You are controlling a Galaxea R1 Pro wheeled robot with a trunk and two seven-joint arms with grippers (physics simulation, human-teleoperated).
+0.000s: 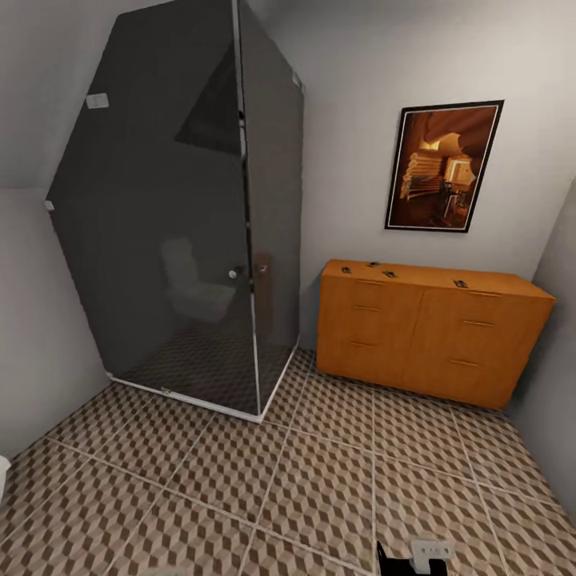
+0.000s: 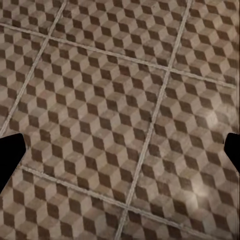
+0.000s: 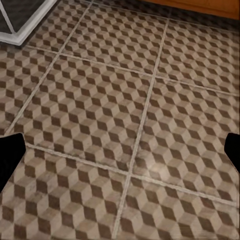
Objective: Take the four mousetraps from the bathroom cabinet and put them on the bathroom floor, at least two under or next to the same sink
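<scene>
At the left of the head view a dark smoked-glass shower enclosure is seen standing in the corner of the room, its white base frame resting on the bathroom floor, whose large square tiles carry a brown, beige and white cube pattern with pale grout lines. To its right, against the back wall, an orange wooden cabinet with drawer fronts is set, and a framed picture is hung on the wall above it. Four mousetraps are seen as tiny dark slabs lying on the cabinet's top: one near its left rear corner, one at the rear edge just right of that, one a little further right and nearer the front edge, and one well apart towards the right. In the left wrist view the left gripper is held over bare tiled floor, its fingers spread wide with nothing between them. In the right wrist view the right gripper is likewise spread wide and empty over the tiles, with the shower's white frame and the cabinet's lower edge at the far side.
</scene>
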